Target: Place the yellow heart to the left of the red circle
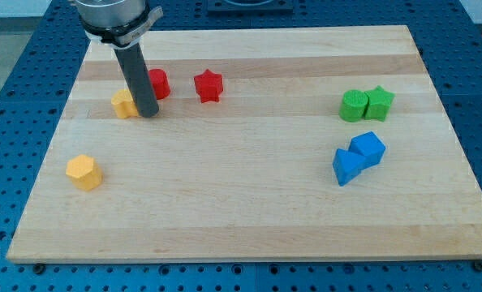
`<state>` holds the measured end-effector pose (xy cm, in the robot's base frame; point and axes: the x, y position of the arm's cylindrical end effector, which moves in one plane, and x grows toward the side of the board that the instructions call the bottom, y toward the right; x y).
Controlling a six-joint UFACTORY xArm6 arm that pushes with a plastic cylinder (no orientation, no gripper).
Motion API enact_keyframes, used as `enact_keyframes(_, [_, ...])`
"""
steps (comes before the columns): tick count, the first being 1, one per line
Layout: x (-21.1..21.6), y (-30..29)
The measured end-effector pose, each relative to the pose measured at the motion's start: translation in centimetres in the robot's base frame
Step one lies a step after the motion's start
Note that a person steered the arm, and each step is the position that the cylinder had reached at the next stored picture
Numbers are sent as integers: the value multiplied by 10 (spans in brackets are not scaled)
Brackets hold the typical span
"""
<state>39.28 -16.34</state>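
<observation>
The yellow heart (124, 104) sits in the upper left of the frame, touching the left side of my tip (149, 114). The rod has no pincer and holds nothing; it only presses beside the heart. Just right of the rod, partly hidden behind it, is the red circle (158, 83), probably round though the view is poor. Further right lies a red star (208, 86). A yellow hexagon (84, 172) rests lower left on the wooden board (241, 211).
</observation>
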Motion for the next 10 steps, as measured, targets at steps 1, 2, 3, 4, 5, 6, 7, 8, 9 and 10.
enact_keyframes(1, [2,0])
enact_keyframes(2, [-4,-3])
enact_keyframes(3, [-6,-16])
enact_keyframes(4, [-8,-33])
enact_keyframes(5, [-8,-44])
enact_keyframes(6, [-8,-50])
enact_keyframes(7, [-13,-56])
enact_keyframes(8, [-17,-63])
enact_keyframes(9, [-28,-78])
enact_keyframes(10, [-29,-83])
